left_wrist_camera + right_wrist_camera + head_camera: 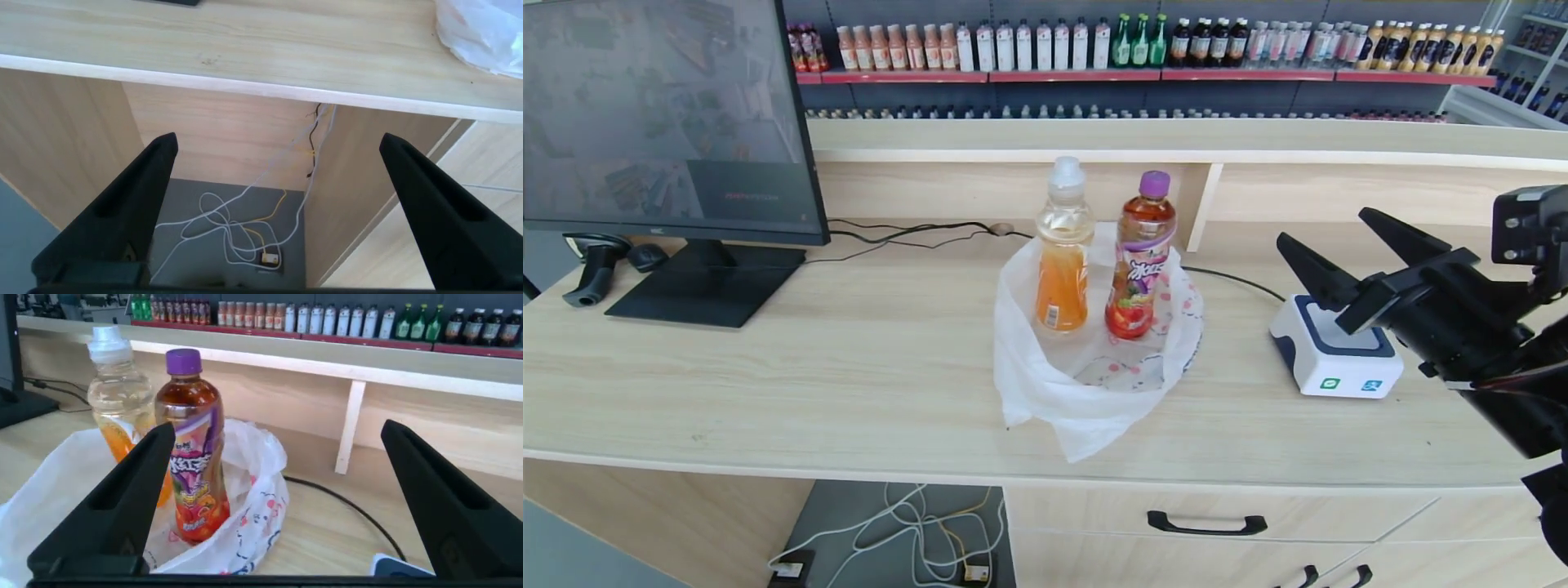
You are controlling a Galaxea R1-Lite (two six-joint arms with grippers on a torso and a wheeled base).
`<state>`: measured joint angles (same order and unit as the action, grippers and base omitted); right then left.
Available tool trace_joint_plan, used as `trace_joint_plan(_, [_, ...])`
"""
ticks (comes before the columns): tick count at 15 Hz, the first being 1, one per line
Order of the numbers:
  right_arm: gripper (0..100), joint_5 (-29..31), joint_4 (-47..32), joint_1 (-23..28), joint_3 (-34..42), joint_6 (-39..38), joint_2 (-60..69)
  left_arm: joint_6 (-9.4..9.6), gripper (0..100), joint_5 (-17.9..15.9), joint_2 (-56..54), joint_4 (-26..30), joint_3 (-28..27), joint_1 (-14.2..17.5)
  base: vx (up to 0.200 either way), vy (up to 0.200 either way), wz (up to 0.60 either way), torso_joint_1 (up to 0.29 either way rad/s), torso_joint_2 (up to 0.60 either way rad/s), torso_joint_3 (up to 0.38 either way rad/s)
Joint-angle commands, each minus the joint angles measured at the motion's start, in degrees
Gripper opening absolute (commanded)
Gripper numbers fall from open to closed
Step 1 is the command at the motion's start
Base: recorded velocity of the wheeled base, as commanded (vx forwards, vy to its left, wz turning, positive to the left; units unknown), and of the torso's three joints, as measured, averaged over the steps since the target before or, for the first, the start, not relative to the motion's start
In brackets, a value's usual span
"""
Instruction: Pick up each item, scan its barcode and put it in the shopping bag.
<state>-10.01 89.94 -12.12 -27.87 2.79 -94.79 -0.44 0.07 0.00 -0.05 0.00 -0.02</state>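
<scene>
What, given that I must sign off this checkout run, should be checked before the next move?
1. Orange bottle stands upright inside the shopping bag: ok.
2. Purple-capped bottle stands upright in the bag, beside the orange one: ok.
3. Right gripper is open and empty, up by the scanner, apart from both bottles: ok.
4. Left gripper is open and empty, low in front of the counter edge: ok.
5. Both barcodes have been scanned: cannot tell.
</scene>
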Motion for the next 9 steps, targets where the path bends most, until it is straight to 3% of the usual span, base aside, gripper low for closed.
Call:
trace_joint_plan(1, [100, -0.27, 0.06, 2.80, -0.43, -0.07, 0.14, 0.00, 100, 0.01, 0.00, -0.04, 0.00, 0.02, 0.000, -0.200, 0.00, -0.007, 0.00, 0.007])
trace_joint_plan(9, [100, -0.27, 0.06, 2.63, -0.17, -0.07, 0.84, 0.00, 100, 0.01, 0.00, -0.04, 0.00, 0.02, 0.000, -0.200, 0.00, 0.002, 0.00, 0.001])
